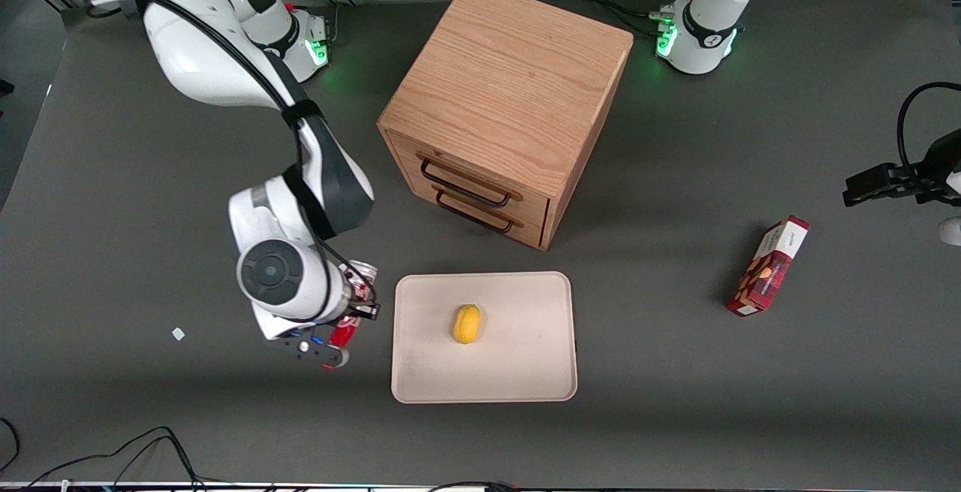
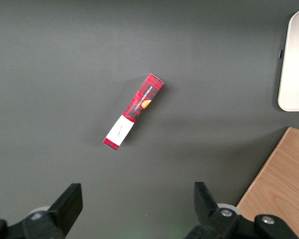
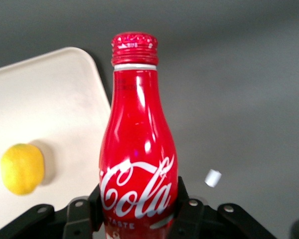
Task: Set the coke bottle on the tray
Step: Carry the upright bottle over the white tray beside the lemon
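The gripper (image 1: 347, 323) is closed on the coke bottle (image 3: 138, 164), its fingers clamping the lower body on both sides at the level of the white script. In the front view the bottle (image 1: 353, 319) is mostly hidden under the wrist; only its silver base and a strip of red show.

The bottle lies tilted nearly flat in the grasp, its long axis running roughly along the near-far line of the table. It is held clear of the table.

The tray (image 1: 420, 372) lies just beside the gripper, toward the parked arm's end of the table, with a narrow strip of bare table between them. In the right wrist view 1 rounded tray corner (image 3: 72, 64) sits close beside the bottle neck. 1 lemon (image 1: 467, 324) occupies the tray centre; the tray floor nearest the gripper is bare.

Judgement: the coming move is a short sideways carry over the near rim, followed by uprighting the bottle so its silver base lands short of the lemon.
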